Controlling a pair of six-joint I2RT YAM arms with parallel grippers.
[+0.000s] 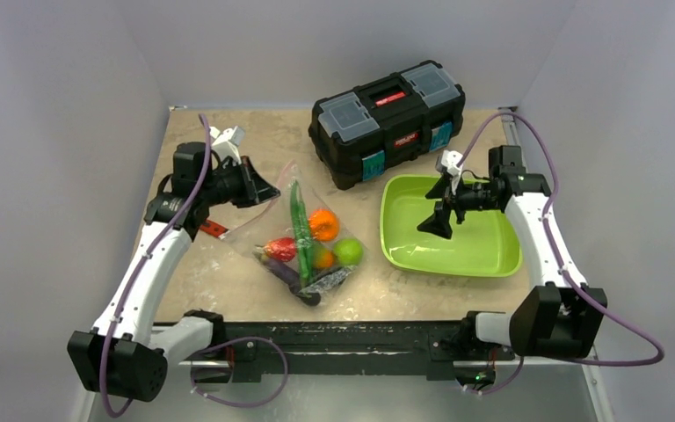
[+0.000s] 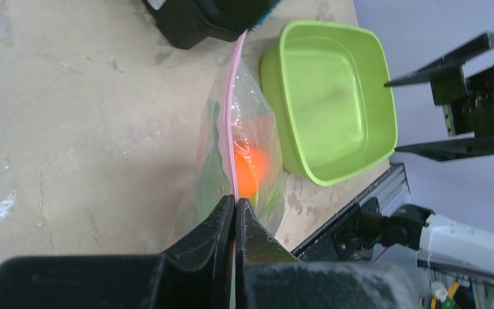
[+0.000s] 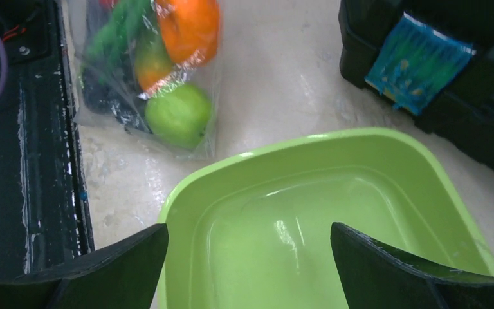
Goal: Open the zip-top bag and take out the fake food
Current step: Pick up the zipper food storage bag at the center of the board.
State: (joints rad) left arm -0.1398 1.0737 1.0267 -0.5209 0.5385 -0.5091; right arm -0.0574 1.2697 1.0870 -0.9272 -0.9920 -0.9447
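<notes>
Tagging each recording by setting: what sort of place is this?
Probably a robot test booth: plain grey walls enclose a worn tabletop, with left arm and right arm bolted to a rail.

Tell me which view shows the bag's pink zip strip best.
Left wrist: the zip strip runs sharp and pink up mid-frame from the shut left end effector pinching it. The top view shows the whole bag but the strip only faintly. The right wrist view catches just the bag's fruit-filled end, no strip.
</notes>
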